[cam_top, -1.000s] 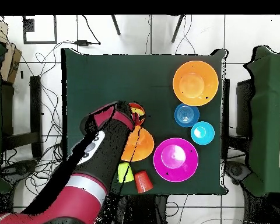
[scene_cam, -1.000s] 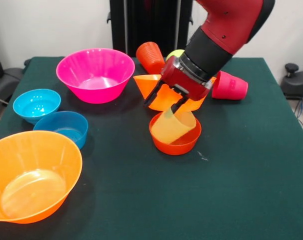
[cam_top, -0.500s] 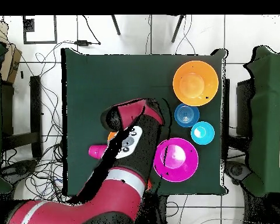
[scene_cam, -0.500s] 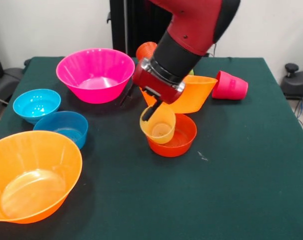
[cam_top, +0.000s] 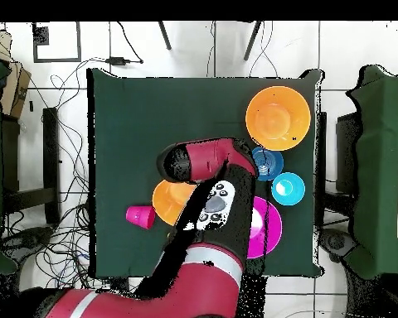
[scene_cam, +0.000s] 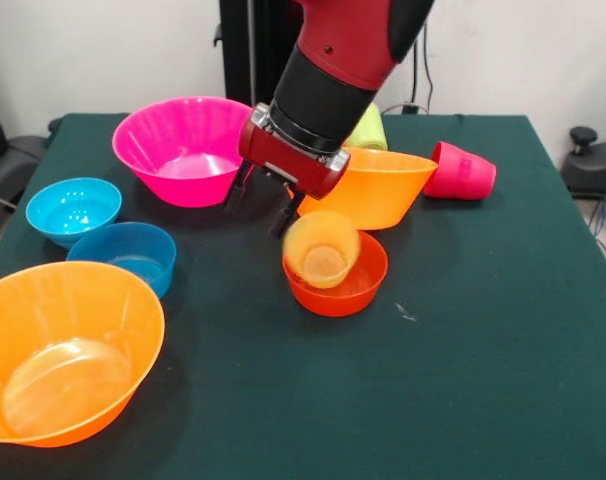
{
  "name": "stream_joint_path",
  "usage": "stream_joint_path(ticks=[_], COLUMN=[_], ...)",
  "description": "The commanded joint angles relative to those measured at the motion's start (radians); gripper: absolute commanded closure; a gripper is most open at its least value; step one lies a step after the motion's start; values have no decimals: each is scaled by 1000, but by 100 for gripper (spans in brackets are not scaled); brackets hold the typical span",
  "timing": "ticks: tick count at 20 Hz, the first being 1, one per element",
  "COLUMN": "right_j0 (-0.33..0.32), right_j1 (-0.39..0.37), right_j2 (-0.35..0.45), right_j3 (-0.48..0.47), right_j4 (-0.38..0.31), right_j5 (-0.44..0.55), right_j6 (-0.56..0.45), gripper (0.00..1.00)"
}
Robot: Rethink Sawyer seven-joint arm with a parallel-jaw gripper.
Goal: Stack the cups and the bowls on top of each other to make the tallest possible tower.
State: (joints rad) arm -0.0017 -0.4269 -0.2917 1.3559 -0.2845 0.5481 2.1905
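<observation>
Ribbed pale yellow plastic cup (scene_cam: 323,250) tipped in small red-orange bowl (scene_cam: 337,285), just right of spread, empty gripper (scene_cam: 260,206).

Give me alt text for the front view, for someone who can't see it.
A red robot arm's open gripper hangs just left of a pale yellow cup lying tipped in a small red-orange bowl. Pink, blue and orange bowls surround them on a dark green table.
</observation>
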Motion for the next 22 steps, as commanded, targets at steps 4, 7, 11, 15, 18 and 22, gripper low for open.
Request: stream_joint_path(ticks=[4, 7, 11, 15, 18, 22], right_j0=[-33, -28, -49, -99, -109, -121], right_j1=[-79, -93, -141, -219, -240, -246], right_j2=[218, 215, 230, 278, 287, 305], right_j3=[87, 96, 124, 176, 200, 200], right_j4=[-24, -32, -25, -5, -10, -18], right_j5=[-6, -6, 6, 42, 31, 22], right_j6=[-124, -108, -116, -168, -146, -131], gripper=[0, 0, 0, 0, 0, 0])
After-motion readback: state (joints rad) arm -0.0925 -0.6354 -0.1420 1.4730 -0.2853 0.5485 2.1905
